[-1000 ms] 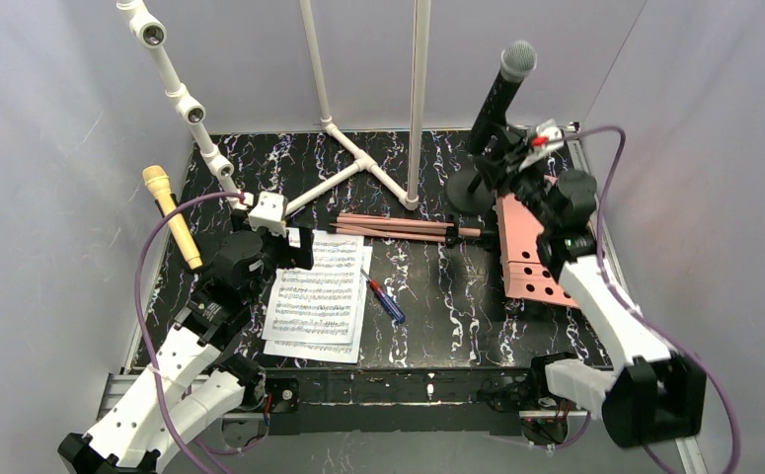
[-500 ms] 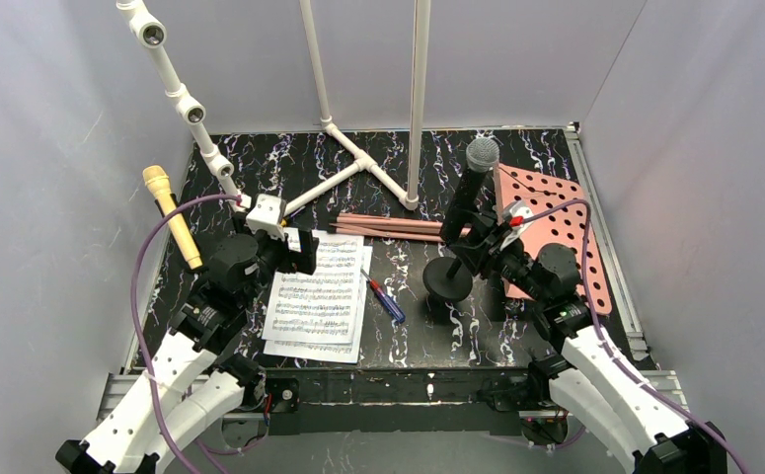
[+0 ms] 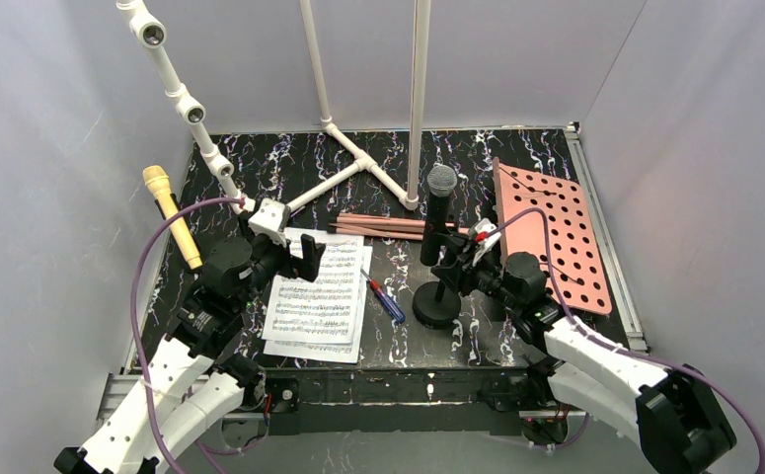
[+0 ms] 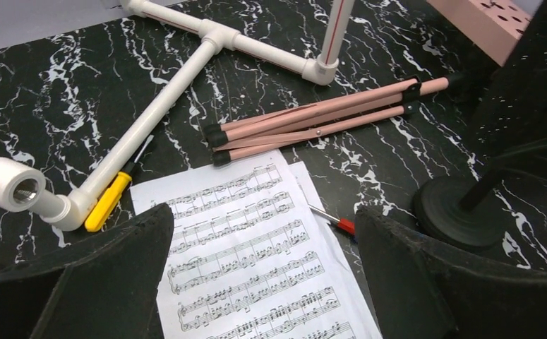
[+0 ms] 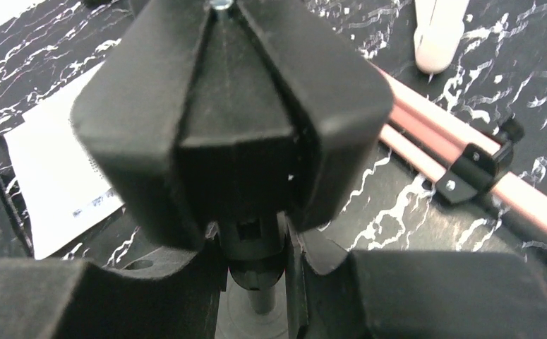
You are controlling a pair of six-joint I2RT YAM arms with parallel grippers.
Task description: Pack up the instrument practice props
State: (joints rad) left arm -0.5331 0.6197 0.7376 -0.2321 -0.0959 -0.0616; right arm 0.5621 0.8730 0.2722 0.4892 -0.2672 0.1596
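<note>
Top external view. READER: Where did the props lie on the black marbled table (image 3: 477,148)?

LEGEND: The sheet-music pages (image 3: 319,301) lay flat at 7 o'clock. The yellow microphone (image 3: 171,215) stood tilted at 9 o'clock, beside the left wall. The pink perforated board (image 3: 551,232) lay at 3 o'clock, and the folded copper tripod legs (image 3: 388,227) reached from its edge across the centre toward 9 o'clock. The white pipe frame (image 3: 358,163) occupied 12 o'clock. A red-and-blue screwdriver (image 3: 386,298) lay at the 3 o'clock edge of the pages.

READER: And the black microphone (image 3: 435,219)?

LEGEND: It stood upright in the clip of a mic pole (image 3: 435,306) at 5 o'clock, with its grey head uppermost and the pole's round base below. Whether that base touched the table could not be told.

READER: How were the two grippers set?

LEGEND: The right gripper (image 3: 457,262) was clenched on the mic pole just under the clip. In the right wrist view its fingers (image 5: 80,296) closed on the thin stem from both sides. The left gripper (image 3: 294,259) hung with its fingers spread wide, grasping nothing, above the 12 o'clock edge of the pages. In the left wrist view both pads (image 4: 108,282) framed the printed staves, with the pole's base at 3 o'clock.
</note>
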